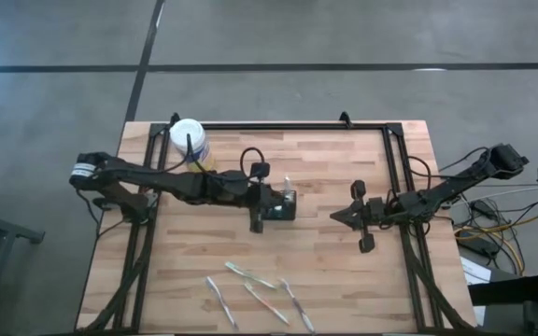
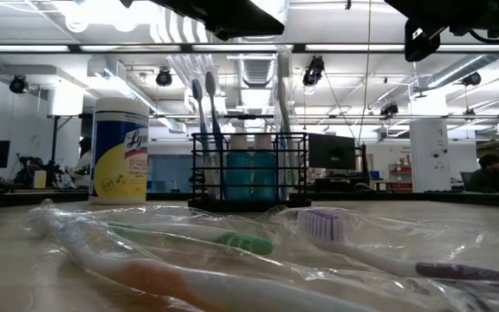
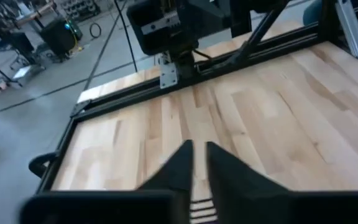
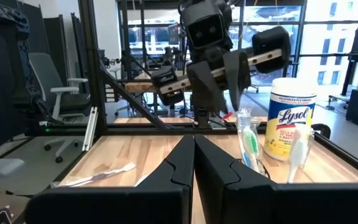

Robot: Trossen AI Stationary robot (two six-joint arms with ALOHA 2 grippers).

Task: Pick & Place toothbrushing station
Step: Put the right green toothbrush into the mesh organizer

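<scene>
Left hand (image 1: 286, 200) over caddy (image 1: 283, 211) — holding nothing.

Pale striped wood bench (image 1: 325, 177), black frame rails. Black wire-mesh caddy (image 2: 249, 169) at centre of low view, teal-blue bottles inside. Yellow jar (image 2: 119, 152), white lid, dark blue script, left of it. Clear-wrapped toothbrushes in foreground: green (image 2: 232, 240), orange-white (image 2: 171, 282), purple-bristled white (image 2: 336, 230). Dark claws.

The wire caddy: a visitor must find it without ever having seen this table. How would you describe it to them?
Look near the middle of the wooden table, right under the left gripper. There stands the black wire-mesh caddy, holding upright toothbrushes. Unlike the solid yellow Lysol canister nearby, it is see-through; the other toothbrushes lie wrapped on the near edge.
</scene>
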